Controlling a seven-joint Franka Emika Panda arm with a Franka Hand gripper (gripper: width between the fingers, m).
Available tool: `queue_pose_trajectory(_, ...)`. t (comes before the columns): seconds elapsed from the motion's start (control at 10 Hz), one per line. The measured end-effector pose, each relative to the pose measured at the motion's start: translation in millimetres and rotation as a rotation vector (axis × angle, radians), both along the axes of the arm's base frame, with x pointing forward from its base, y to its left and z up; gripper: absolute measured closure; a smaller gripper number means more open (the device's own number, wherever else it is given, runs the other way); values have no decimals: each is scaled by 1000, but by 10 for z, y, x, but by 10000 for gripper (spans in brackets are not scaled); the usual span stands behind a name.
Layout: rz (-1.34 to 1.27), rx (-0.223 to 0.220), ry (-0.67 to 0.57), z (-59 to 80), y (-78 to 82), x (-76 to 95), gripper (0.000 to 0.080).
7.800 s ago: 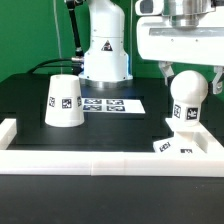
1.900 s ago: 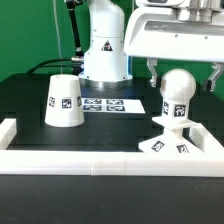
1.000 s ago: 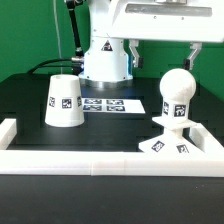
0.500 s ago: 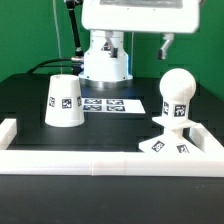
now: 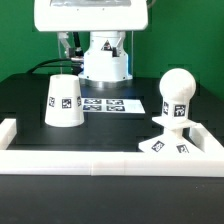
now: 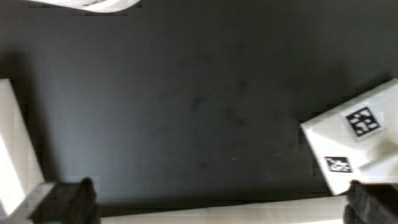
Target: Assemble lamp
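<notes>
The gripper (image 6: 217, 201) is hanging over bare black table (image 5: 110, 125), its fingers spread wide apart around nothing. At the exterior frame's right the bulb (image 5: 177, 92) is standing upright on the base (image 5: 170, 145); the shade (image 5: 64, 101) is sitting left of centre.

Black table (image 5: 25, 100) carries the shade (image 5: 64, 102) at center-left, upright on its wide end. Marker board (image 5: 112, 103) lies flat just right of it. Base (image 5: 180, 143) sits lower right against the white rail (image 5: 100, 161) crossing the frame's bottom.
</notes>
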State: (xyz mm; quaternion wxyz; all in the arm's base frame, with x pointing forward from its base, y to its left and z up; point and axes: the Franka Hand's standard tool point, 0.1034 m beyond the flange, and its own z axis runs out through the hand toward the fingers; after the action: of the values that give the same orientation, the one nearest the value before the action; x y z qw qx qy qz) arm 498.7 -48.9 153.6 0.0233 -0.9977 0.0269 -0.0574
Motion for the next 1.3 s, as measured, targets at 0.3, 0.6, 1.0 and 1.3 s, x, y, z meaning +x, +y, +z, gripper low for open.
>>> queue_pose_trajectory(0.3, -3, 4, 14, -31, 3, -144, 101)
queue_pose_trajectory(0.6, 16, -8, 17, -197, -119, -593, 101)
queue_pose_trajectory(1.0, 43, -5, 46, -341, -256, -871, 101)
queue_pose_trajectory(1.3, 57, -7, 58, -411, -263, -846, 101)
